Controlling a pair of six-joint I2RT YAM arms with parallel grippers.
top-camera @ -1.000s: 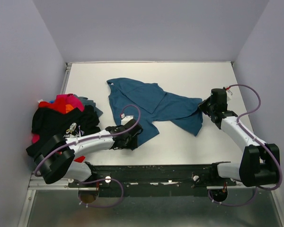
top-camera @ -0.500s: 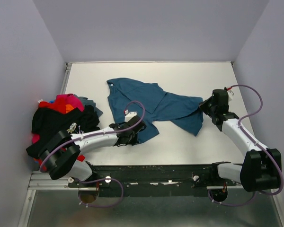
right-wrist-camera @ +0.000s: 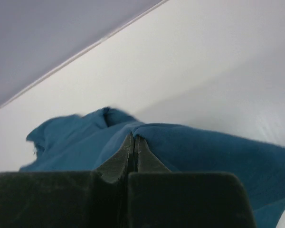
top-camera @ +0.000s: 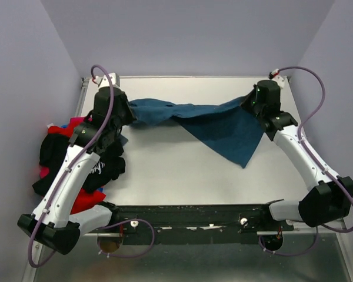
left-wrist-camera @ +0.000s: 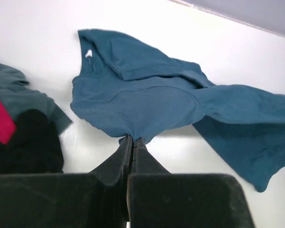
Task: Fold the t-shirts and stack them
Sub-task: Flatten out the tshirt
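Note:
The teal-blue t-shirt [top-camera: 215,123] hangs stretched above the table between both grippers, with a loose corner drooping toward the near right. My left gripper [top-camera: 128,113] is shut on the shirt's left end, and the pinched cloth [left-wrist-camera: 147,104] bunches at the closed fingertips [left-wrist-camera: 132,138]. Over on the far right, my right gripper [top-camera: 245,104] is shut on the other end, where the fabric [right-wrist-camera: 204,152] folds over its closed tips [right-wrist-camera: 134,137]. The other t-shirts lie in a pile [top-camera: 65,155] at the left edge: black on top, red, magenta and orange beneath.
Grey walls close in the white table [top-camera: 182,176] on the left, back and right. The left arm's links [top-camera: 76,170] pass over the shirt pile. A black rail [top-camera: 188,214] with both arm bases runs along the near edge.
The left gripper shut on the teal shirt's near edge, then swung it up to the far left. The right gripper carried its end to the far right, so the shirt is now pulled taut.

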